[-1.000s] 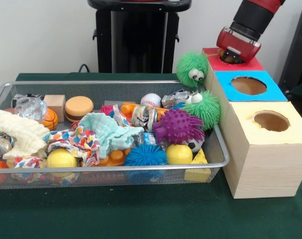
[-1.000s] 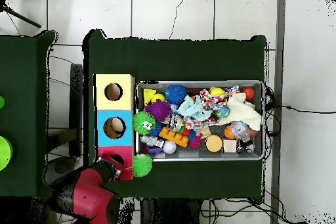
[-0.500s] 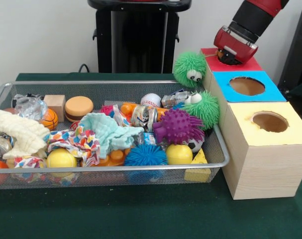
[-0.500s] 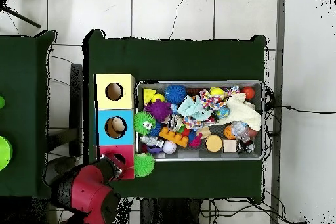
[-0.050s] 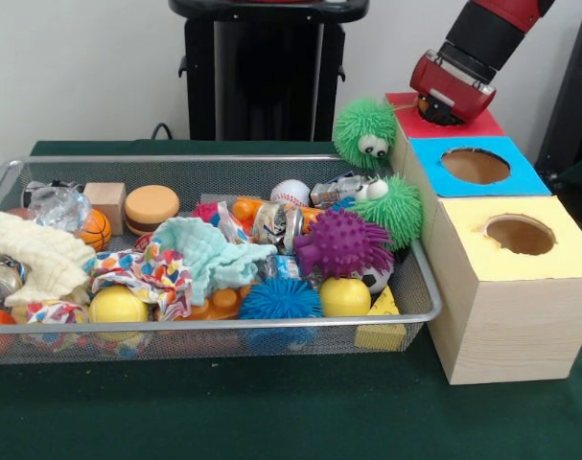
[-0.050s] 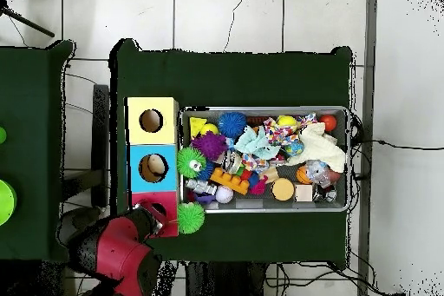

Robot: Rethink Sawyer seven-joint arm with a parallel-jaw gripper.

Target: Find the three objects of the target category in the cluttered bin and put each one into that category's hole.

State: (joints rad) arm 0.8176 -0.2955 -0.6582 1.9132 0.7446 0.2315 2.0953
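Front view shows, nearest, the mesh bin (image 5: 214,331) full of toys, and behind it the fuzzy green ball (image 5: 365,132) leaning against the side of the red box (image 5: 463,126), just beside and slightly lower than the gripper (image 5: 442,107) over the red top. That gripper has been told to close. From above, the ball (image 6: 189,218) lies outside the bin, touching the red box, and the arm hides the hole partly.

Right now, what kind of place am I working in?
Most likely a robotics lab sorting bench: a green-clothed table on a tiled floor, a wire mesh bin heaped with toys, and three colour-topped boxes with holes, the robot's gripper over the red box.
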